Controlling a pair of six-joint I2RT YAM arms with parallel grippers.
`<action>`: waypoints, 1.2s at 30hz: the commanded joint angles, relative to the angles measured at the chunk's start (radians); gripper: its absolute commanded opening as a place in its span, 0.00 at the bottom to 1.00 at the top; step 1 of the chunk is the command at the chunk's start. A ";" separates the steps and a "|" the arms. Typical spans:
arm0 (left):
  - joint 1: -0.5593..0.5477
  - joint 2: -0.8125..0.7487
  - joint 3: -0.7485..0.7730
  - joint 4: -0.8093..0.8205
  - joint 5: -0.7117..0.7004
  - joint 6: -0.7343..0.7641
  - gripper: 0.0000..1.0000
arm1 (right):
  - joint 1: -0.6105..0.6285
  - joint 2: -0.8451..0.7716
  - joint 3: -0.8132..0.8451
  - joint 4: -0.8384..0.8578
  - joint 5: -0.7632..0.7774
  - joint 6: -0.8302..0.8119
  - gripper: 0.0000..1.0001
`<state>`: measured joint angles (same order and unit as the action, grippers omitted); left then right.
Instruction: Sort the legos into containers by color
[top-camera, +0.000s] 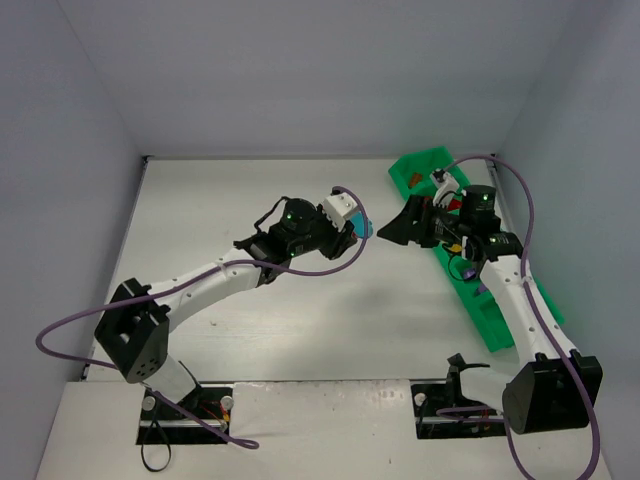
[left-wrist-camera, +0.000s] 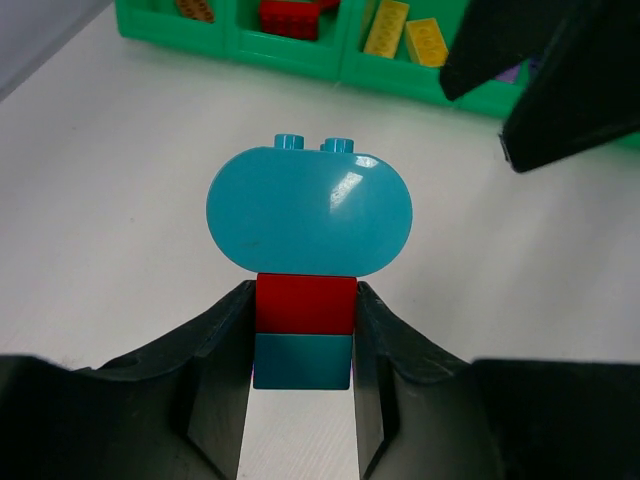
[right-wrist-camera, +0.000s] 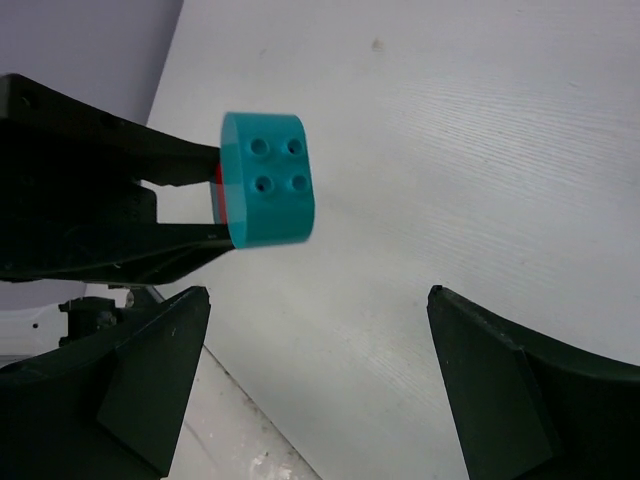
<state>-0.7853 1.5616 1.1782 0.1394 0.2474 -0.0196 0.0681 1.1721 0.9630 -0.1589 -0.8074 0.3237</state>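
The left gripper (left-wrist-camera: 303, 330) is clamped on a small stack of legos held over the white table (top-camera: 300, 320): its fingers pinch a red brick (left-wrist-camera: 305, 303) and the small teal brick (left-wrist-camera: 302, 362) joined to it, and a rounded teal brick (left-wrist-camera: 309, 210) sits at the stack's outer end. Just right of it, the right gripper (right-wrist-camera: 318, 300) faces the stack with its fingers spread wide, touching nothing. Farther right lies the green tray (top-camera: 495, 330), whose compartments hold a brown brick (left-wrist-camera: 195, 8), a second red brick (left-wrist-camera: 290, 15) and yellow bricks (left-wrist-camera: 405, 35).
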 joint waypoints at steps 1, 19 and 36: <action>-0.005 -0.052 -0.011 0.069 0.127 0.060 0.33 | 0.022 0.009 0.063 0.087 -0.107 0.014 0.87; -0.031 -0.113 -0.023 0.097 0.237 0.075 0.36 | 0.122 0.077 0.049 0.189 -0.107 0.077 0.79; -0.035 -0.083 -0.040 -0.095 0.131 -0.043 0.69 | 0.122 -0.025 -0.072 0.050 0.298 0.046 0.78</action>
<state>-0.8165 1.5017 1.1305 0.0349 0.3923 0.0299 0.1852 1.2057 0.8936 -0.0990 -0.6670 0.3733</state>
